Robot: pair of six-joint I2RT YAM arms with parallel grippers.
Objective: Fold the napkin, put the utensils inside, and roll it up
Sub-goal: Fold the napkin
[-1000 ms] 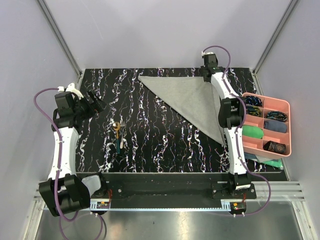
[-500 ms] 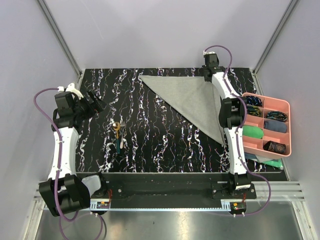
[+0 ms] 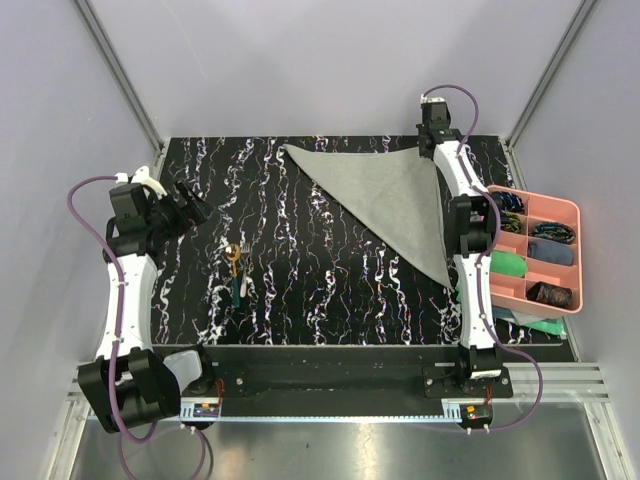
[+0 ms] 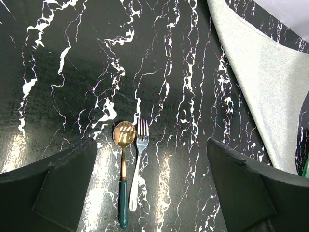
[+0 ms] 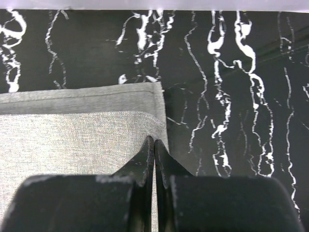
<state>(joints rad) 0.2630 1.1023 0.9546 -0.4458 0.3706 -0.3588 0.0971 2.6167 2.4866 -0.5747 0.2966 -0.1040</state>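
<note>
The napkin (image 3: 390, 200) lies folded into a grey-green triangle at the back right of the black marbled table. My right gripper (image 3: 433, 152) is shut on the napkin's far right corner. In the right wrist view the closed fingertips (image 5: 154, 145) pinch the top layer (image 5: 72, 130) just inside its hemmed edge. The gold spoon (image 3: 233, 256) and the fork (image 3: 243, 268) lie side by side left of centre. In the left wrist view the spoon (image 4: 123, 164) and fork (image 4: 139, 159) lie below my left gripper (image 4: 154, 193), which is open, empty and held above the table.
A pink compartment tray (image 3: 575, 215) with small items stands at the right edge beside the right arm. Folded dark green and teal cloths (image 3: 530, 322) lie under its near end. Grey walls close off the back and sides.
My right gripper has moved right and slightly farther back with the napkin corner, pulling the triangle's far edge out toward the right. The left arm and the utensils have not moved.
</note>
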